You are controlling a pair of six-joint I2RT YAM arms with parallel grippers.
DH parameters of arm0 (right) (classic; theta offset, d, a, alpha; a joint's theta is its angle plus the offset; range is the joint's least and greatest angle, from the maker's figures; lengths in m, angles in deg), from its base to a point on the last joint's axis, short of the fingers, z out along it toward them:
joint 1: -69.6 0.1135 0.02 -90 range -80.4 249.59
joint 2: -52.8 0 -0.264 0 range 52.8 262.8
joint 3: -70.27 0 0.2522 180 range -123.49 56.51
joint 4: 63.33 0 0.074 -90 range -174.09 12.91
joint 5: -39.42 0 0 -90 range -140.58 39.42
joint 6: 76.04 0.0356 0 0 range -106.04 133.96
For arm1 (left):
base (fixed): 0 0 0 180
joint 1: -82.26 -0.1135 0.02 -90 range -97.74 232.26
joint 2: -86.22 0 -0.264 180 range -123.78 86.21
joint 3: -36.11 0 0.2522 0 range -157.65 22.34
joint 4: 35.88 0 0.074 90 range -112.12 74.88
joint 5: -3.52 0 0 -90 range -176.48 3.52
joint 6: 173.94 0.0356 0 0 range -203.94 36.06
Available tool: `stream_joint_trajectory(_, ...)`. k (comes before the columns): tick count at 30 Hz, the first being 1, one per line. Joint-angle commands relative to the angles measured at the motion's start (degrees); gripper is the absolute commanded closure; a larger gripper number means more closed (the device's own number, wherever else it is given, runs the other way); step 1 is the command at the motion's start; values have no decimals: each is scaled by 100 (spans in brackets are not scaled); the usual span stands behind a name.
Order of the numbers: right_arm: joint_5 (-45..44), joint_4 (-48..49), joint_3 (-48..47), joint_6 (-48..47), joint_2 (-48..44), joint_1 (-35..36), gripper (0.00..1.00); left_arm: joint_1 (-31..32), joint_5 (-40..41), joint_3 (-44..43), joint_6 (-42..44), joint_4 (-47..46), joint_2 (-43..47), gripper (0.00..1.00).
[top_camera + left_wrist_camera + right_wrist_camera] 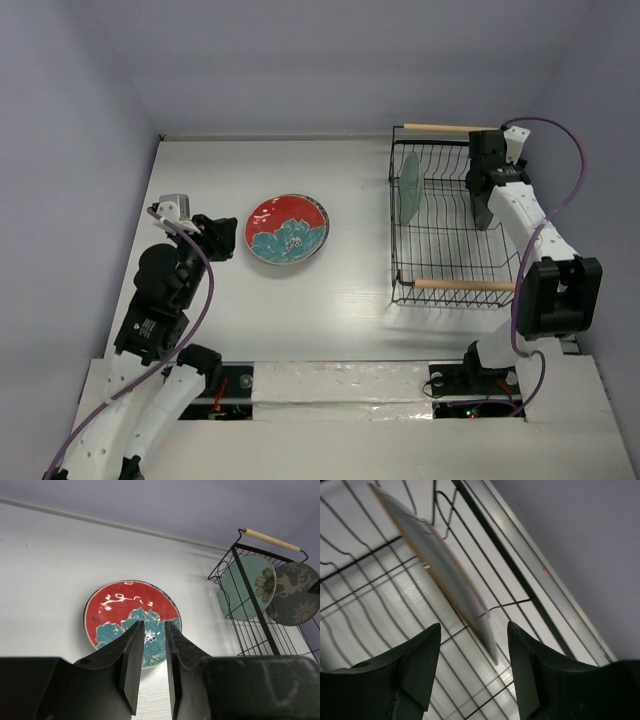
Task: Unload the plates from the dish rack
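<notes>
red plate [287, 229] on tbl [220, 170], 2 in rack [463, 285]: mint plate [240, 590], dark plate [295, 595]

the red plate [125, 602] is glossy glazed ceramic with bright highlights. the rack [250, 587] is thin black wire, its handles [463, 285] pale matt wood. the table [250, 170] is smooth, white, faintly shiny.

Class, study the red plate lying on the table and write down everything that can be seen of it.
The red plate is round, glossy and ceramic-looking, with a large teal flower across its near half and a thin dark rim. It looks whole and empty. It lies flat, face up, on the white table, left of the dish rack and apart from it. The left gripper sits just beside its left edge, seemingly not touching.
</notes>
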Motion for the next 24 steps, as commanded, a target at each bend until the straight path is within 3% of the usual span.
stream_joint_trajectory(1, 146, 66, -348, -379, 80, -295, 41, -16, 19, -27, 67, -162, -133, 79)
stream_joint_trajectory(10, 50, 49, -858, -740, 942, -296, 58, -16, 45, -27, 67, -154, -195, 77)
stream_joint_trajectory(11, 41, 58, -893, -793, 995, -296, 66, -16, 37, -27, 67, -162, -195, 77)
stream_joint_trajectory(13, 59, -12, -1007, -828, 1075, -296, 72, -16, 28, -27, 67, -162, -186, 77)
stream_joint_trajectory(14, 33, -29, -1034, -863, 1075, -296, 81, -16, 45, -27, 67, -154, -177, 77)
stream_joint_trajectory(20, -152, 32, -937, -1136, 558, -296, 100, -16, -25, -18, 50, -189, -186, 77)
stream_joint_trajectory(24, -275, -73, -998, -1329, 74, -182, 100, -16, -60, -9, 41, -197, -186, 76)
